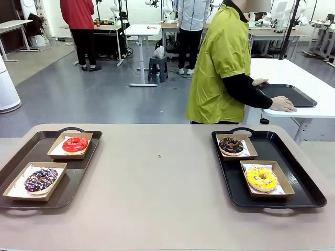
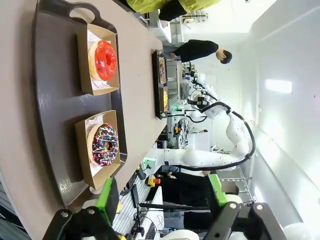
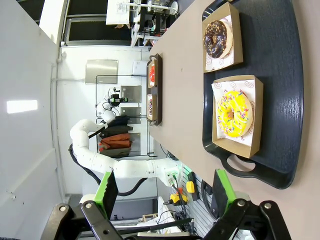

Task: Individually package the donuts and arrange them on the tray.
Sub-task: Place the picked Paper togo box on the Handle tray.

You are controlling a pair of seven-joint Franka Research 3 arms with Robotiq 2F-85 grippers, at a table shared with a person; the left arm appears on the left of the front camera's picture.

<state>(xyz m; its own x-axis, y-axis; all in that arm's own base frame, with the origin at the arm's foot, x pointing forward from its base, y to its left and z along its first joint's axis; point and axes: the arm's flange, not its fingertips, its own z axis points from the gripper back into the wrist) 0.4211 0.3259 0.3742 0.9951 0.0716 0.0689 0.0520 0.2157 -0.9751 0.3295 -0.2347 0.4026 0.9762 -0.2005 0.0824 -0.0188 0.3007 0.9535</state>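
Left end effector point(image 2: 162, 200): spread, empty.
Right end effector point(image 3: 165, 192): spread, empty.
Donuts: red point(image 1: 75, 144), drizzled point(image 1: 41, 179) — left tray point(image 1: 78, 172); chocolate point(image 1: 231, 145), yellow point(image 1: 261, 178) — right tray point(image 1: 301, 183).

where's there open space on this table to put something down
The widest bare patch is the tabletop between the left tray and the right tray. The near edge strip is bare too. Each tray is crowded by two boxed donuts.
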